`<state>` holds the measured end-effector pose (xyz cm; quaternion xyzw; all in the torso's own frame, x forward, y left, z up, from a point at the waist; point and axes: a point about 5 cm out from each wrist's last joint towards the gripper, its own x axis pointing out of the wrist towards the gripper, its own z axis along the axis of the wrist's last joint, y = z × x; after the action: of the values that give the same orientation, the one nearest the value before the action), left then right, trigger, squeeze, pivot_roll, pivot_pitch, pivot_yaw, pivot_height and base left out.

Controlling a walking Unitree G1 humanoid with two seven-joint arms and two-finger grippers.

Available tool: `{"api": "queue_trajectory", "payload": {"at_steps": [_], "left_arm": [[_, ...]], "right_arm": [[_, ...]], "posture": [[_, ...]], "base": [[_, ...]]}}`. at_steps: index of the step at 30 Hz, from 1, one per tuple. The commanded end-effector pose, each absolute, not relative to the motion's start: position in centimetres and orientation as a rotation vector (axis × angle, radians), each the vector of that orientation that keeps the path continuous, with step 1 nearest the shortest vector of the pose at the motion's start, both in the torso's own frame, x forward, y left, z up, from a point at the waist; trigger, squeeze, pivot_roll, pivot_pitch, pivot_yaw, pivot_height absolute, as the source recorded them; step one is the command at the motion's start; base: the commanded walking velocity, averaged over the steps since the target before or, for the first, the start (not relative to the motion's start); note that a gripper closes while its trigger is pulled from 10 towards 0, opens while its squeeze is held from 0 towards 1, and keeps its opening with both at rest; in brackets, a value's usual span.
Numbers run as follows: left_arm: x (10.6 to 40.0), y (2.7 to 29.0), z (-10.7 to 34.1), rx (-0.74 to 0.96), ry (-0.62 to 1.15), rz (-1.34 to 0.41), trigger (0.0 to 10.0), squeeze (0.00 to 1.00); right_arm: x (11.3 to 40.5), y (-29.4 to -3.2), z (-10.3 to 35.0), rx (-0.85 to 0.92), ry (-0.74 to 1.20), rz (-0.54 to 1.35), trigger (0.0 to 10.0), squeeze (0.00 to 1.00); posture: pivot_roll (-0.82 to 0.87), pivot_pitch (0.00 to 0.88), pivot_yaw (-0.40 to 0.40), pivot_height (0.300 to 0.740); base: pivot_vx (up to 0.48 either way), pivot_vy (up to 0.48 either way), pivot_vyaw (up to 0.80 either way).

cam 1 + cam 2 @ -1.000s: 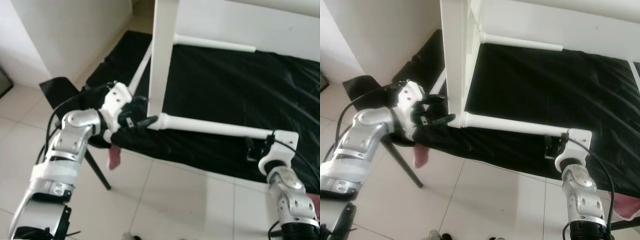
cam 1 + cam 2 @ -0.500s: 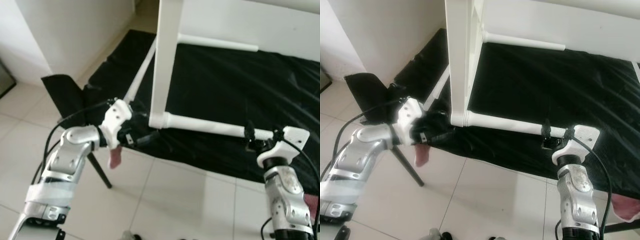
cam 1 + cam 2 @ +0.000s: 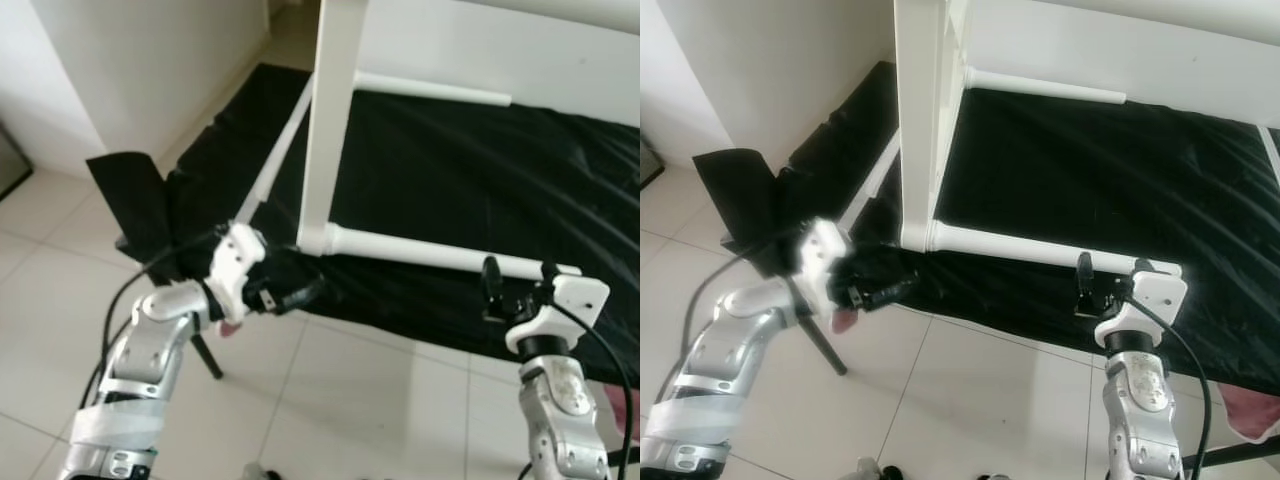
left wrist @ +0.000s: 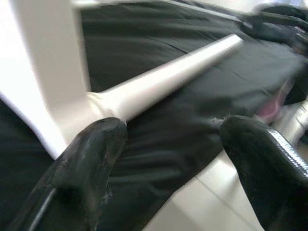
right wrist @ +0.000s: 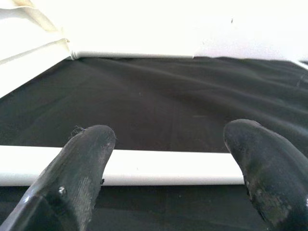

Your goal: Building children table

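The white wooden children table (image 3: pixel 335 120) lies on its side on the black cloth (image 3: pixel 470 170). My left gripper (image 3: pixel 300 293) has wide jaws just beside its round white leg (image 3: pixel 430 255); my right gripper (image 3: pixel 1085 285), also wide, is near the leg's end.

The left gripper (image 3: pixel 300 292) has let go of the joint where the white round leg (image 3: pixel 430 255) meets the table's upright panel (image 3: pixel 326 120) — a second ago its fingers were at that joint, now it sits lower and nearer the robot, fingers apart. The right gripper (image 3: pixel 512 282) has also drawn back from the leg's free end — its fingers (image 5: pixel 79 178) now stand spread, just short of the leg.
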<state>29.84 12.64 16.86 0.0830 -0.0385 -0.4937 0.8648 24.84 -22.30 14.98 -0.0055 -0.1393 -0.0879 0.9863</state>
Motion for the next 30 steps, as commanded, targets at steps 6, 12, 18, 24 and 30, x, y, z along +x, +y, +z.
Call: {"api": "queue_trajectory", "payload": {"at_steps": [6, 12, 18, 24, 30], "left_arm": [[30.2, 13.3, 16.1, 0.081, -0.154, -0.541, 10.0, 0.0], [30.3, 14.5, 16.2, 0.002, -0.25, -0.384, 10.0, 0.0], [30.1, 14.6, 16.2, -0.013, -0.277, -0.394, 10.0, 0.0], [30.0, 13.8, 15.9, 0.101, -0.29, -0.448, 10.0, 0.0], [30.3, 13.1, 16.3, 0.116, -0.311, -0.467, 10.0, 0.0]], "right_arm": [[24.4, -20.9, 14.5, -0.036, -0.269, -0.178, 10.0, 0.0], [24.5, -20.9, 14.4, -0.077, -0.269, -0.203, 10.0, 0.0], [24.4, -20.4, 14.3, -0.087, -0.27, -0.189, 10.0, 0.0], [25.0, -20.4, 14.4, -0.114, -0.276, -0.189, 10.0, 0.0], [26.3, -22.6, 14.2, -0.132, -0.249, -0.238, 10.0, 0.0]], "posture": [[0.05, 0.071, -0.018, 0.74], [0.05, 0.055, -0.024, 0.74], [0.05, 0.048, -0.042, 0.74], [0.04, 0.041, -0.025, 0.74], [0.05, 0.043, -0.014, 0.74]], "base": [[0.0, 0.0, 0.0], [0.0, 0.0, 0.0], [0.0, 0.0, 0.0], [0.0, 0.0, 0.0], [0.0, 0.0, 0.0]]}}
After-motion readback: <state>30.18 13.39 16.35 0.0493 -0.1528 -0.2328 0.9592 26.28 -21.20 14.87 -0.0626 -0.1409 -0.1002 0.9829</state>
